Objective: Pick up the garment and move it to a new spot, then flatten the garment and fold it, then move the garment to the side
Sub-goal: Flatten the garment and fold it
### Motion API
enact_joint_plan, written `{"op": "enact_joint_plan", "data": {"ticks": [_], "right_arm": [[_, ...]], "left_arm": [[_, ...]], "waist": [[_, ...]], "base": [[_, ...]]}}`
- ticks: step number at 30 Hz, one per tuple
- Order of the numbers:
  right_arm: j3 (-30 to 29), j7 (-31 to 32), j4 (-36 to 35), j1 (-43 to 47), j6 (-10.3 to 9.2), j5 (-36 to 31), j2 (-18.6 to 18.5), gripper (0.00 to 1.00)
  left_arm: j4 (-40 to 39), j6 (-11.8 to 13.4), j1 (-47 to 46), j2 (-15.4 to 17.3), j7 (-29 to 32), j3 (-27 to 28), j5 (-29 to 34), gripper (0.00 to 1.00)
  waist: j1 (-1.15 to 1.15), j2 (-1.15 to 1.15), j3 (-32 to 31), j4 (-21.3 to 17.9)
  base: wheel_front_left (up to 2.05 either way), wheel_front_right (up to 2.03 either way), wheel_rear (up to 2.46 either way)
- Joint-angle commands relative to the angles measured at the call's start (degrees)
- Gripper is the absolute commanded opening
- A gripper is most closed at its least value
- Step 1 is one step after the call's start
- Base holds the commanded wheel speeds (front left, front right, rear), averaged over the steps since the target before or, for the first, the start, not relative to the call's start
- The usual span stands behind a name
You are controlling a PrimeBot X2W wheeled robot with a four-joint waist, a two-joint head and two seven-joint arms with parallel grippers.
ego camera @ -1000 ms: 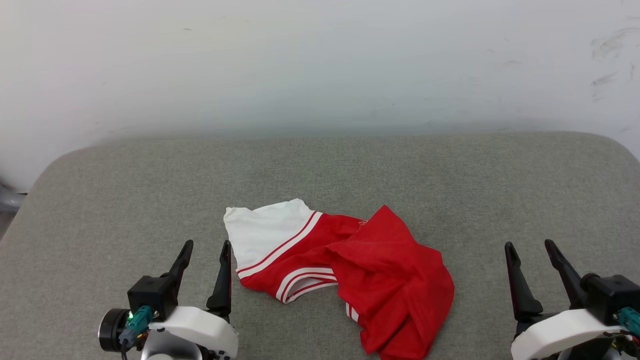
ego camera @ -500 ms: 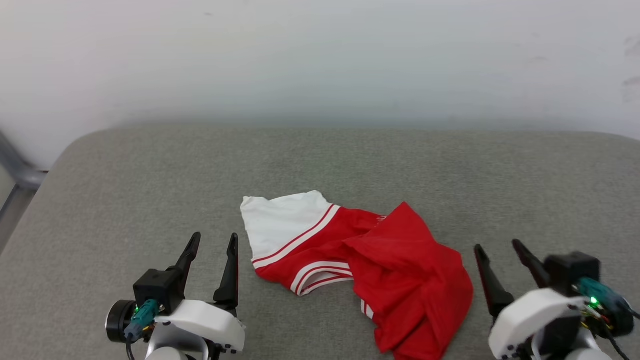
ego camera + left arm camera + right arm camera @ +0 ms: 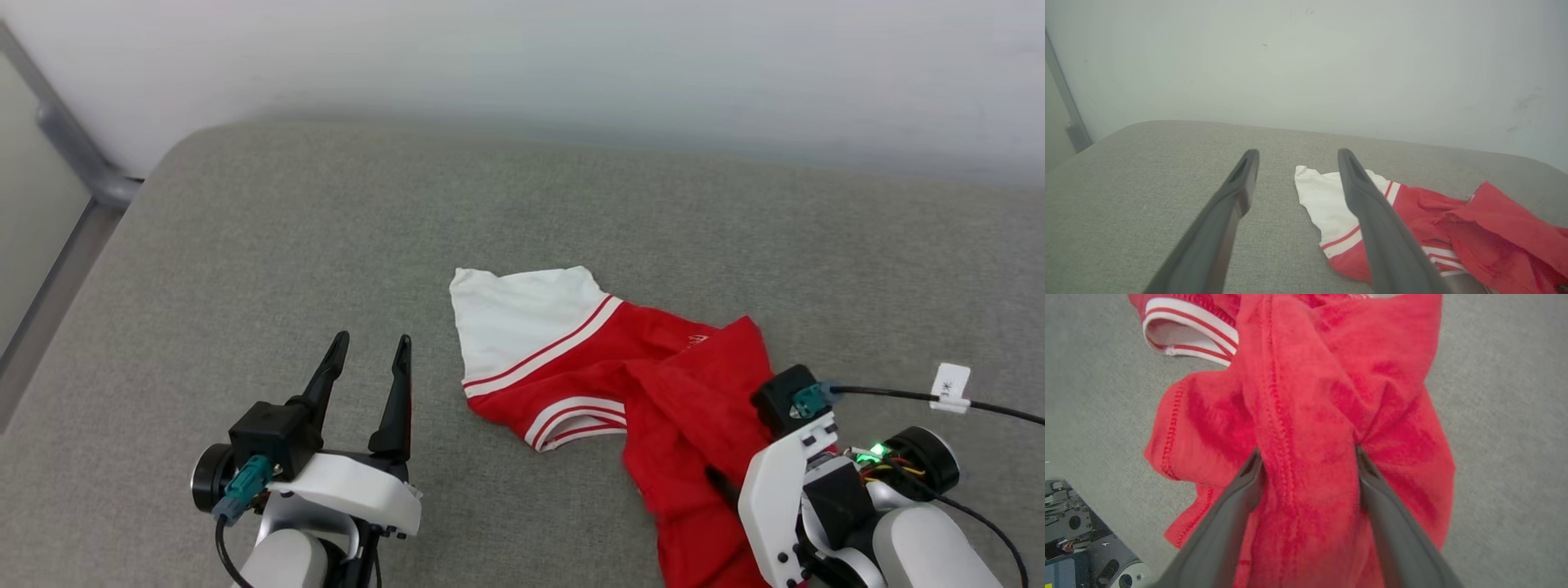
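Note:
The garment [image 3: 653, 367] lies crumpled on the grey cushion, one white sleeve with red-white trim spread to the left and the red body bunched to the right. In the left wrist view the garment [image 3: 1412, 204] sits to the right of my fingers. My left gripper [image 3: 371, 339] hovers open just left of the white sleeve, with nothing between its fingers. My right gripper [image 3: 1307, 452] points down into the red body, jaws wide apart with a raised fold of the garment [image 3: 1310, 375] between them. Some white lettering shows at the edge of a fold.
The grey padded surface [image 3: 326, 229] runs back to a white wall [image 3: 571, 49]. A grey metal rail [image 3: 73, 155] stands beyond its left edge. A black cable with a white tag [image 3: 951, 384] trails right from my right wrist. Part of the robot's base [image 3: 1081, 547] shows beside the cushion.
The head camera has turned, shifting the whole picture. My right arm swung in from the right and tipped down over the garment's red part, fingers now astride a fold. The left gripper stayed open.

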Motion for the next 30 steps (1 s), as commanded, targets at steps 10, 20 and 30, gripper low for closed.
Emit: {"op": "enact_joint_plan", "data": {"ticks": [10, 20, 30], "right_arm": [[2.88, 3.50, 2.45, -2.07, -0.02, 4.69, -1.95, 0.00], [-6.62, -5.91, 2.25, -6.09, -0.03, 3.59, 1.01, 0.00], [-26.85, -10.40, 13.51, -7.34, -0.03, 2.26, 3.84, 0.00]], "left_arm": [[0.85, -2.26, -1.40, -2.34, -0.14, 2.35, 2.21, 1.00], [1.60, -3.35, -0.70, -3.23, -0.13, 4.38, 3.70, 1.00], [2.04, -4.53, -1.92, -4.09, -0.13, 4.95, 4.60, 1.00]], "waist": [[-0.01, 0.00, 2.86, 1.91], [-0.01, 0.00, 1.63, -0.58], [-0.01, 0.00, 3.43, -1.03]], "base": [[0.00, 0.00, 0.00], [0.00, 0.00, 0.00], [0.00, 0.00, 0.00]]}}
